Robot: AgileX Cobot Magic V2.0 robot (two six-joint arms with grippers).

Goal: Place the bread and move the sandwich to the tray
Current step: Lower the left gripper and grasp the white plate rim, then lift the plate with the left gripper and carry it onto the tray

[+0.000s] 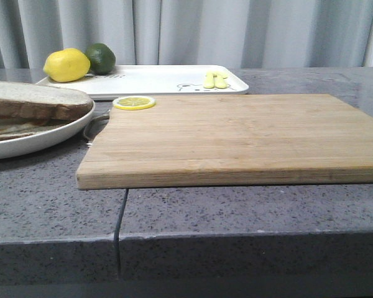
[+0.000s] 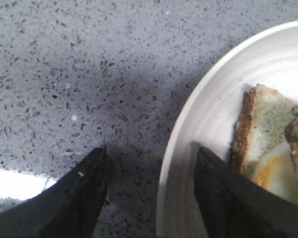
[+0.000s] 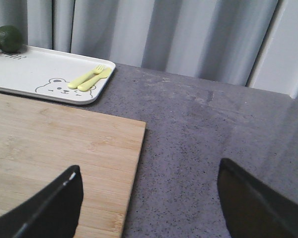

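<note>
Lying flat | tray (image 1: 161,81) long axis left-right | behind cutting board (image 1: 236,136)

A grey speckled stone counter (image 1: 248,211) is seen filling the foreground, split by a dark seam (image 1: 120,217) running back from its front edge. Behind it, pale grey curtains (image 1: 236,31) are hung in soft vertical folds across the whole back. The scene is evenly lit, with faint shadows cast on the stone.
</note>
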